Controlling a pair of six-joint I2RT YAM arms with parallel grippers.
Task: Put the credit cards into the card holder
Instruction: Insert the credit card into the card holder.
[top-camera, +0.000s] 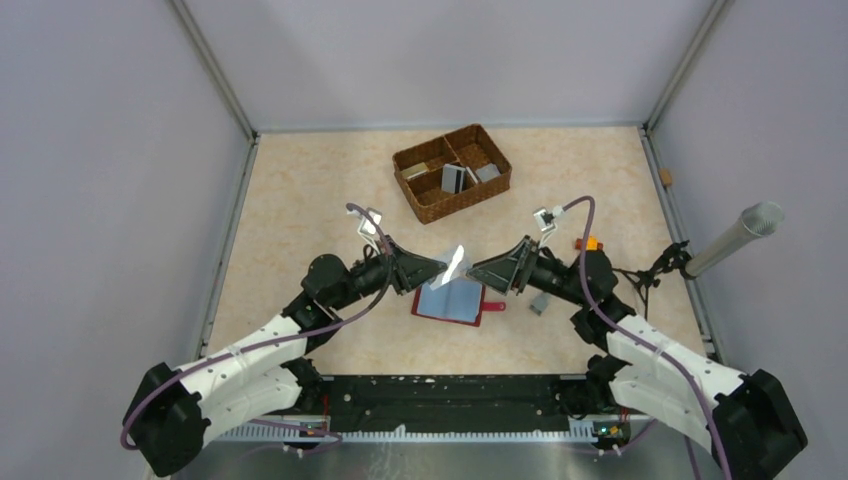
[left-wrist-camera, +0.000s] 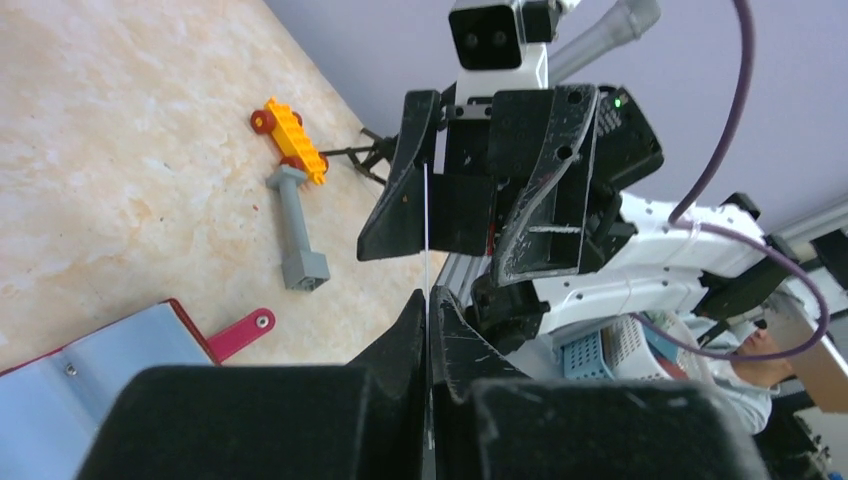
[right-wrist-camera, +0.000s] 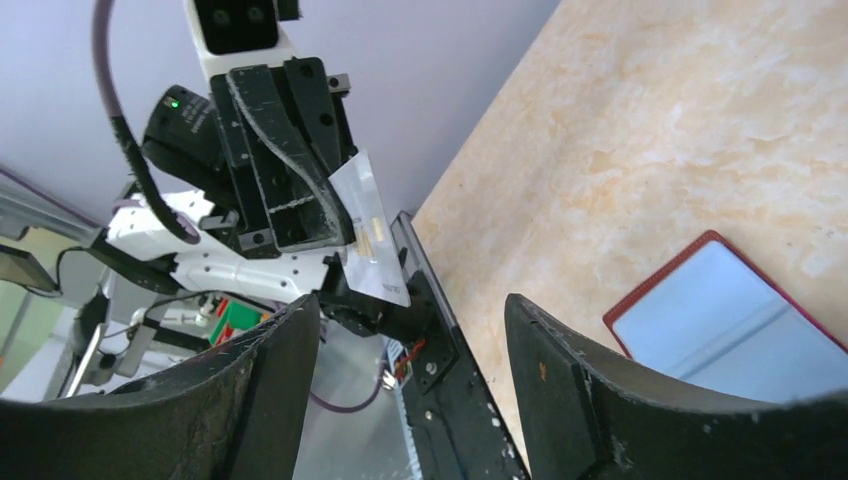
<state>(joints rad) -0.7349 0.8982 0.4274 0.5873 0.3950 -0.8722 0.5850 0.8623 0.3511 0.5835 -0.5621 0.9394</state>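
Top view: the dark red, leather-like folding card holder (top-camera: 448, 302) lies open on the pale marbled surface (top-camera: 300, 200) between the two arms, and no card shows in its clear pockets. Further back, the brown divided wicker basket (top-camera: 465, 203) holds several thin grey and dark plastic credit cards (top-camera: 453, 178). One thin white plastic card (top-camera: 456, 264) is in the air just above the holder, pinched by the left gripper (top-camera: 440, 268), with the right gripper (top-camera: 474, 272) facing it close by. I judge the task barely begun: one card is up, none stowed, and the others are to follow

Left wrist view: the left jaws are closed tight on the white card (left-wrist-camera: 427, 250), seen edge-on as a thin line. Its free end reaches beside one finger of the right gripper, whose jaws stand apart

Right wrist view: the right jaws gape wide and hold nothing. The white card, gold chip showing, sits beyond them in the left jaws, and the holder lies low to the right
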